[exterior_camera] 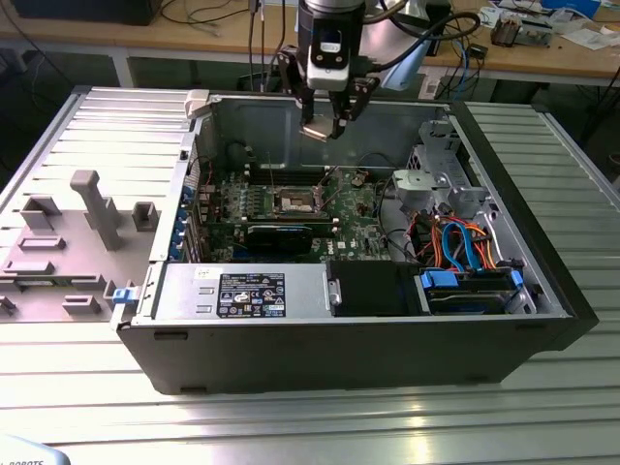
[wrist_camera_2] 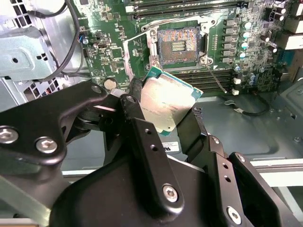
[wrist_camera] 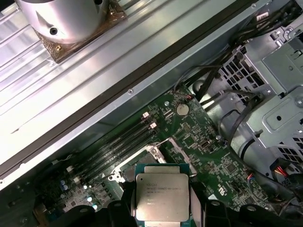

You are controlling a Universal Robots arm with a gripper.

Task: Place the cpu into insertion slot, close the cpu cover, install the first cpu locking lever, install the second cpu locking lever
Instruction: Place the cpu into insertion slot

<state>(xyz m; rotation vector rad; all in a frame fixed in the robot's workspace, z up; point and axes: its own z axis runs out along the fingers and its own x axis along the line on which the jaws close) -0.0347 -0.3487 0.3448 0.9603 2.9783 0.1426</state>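
Chip: the cpu (wrist_camera_2: 168, 101) hangs in the air over the green board (wrist_camera_2: 118, 19), its metal top facing both wrist cameras.
Why held so: it is gripped by its edges alone, I judge so that the contact face underneath stays untouched and the chip can go down level.
End effector: the end effector (exterior_camera: 329, 124) is closed partway onto the cpu, its black fingers (wrist_camera_2: 135, 104) pressing on opposite edges (nothing else is in its grip, and it touches nothing else).
Slot: the insertion slot (wrist_camera_2: 179, 43) shows a bare brownish pin field inside its silver rim; nothing sits in it or lies over it.
Chip to slot: apart. In the exterior view the end effector hangs well above the board, and the chip is nowhere near contact.
Case: the computer case (exterior_camera: 339, 339) lies on its side on the slatted bench (exterior_camera: 291, 426), open side up, which I take to be what gives the arm a clear way down to the board.
Stage: first step under way, the chip not yet seated.
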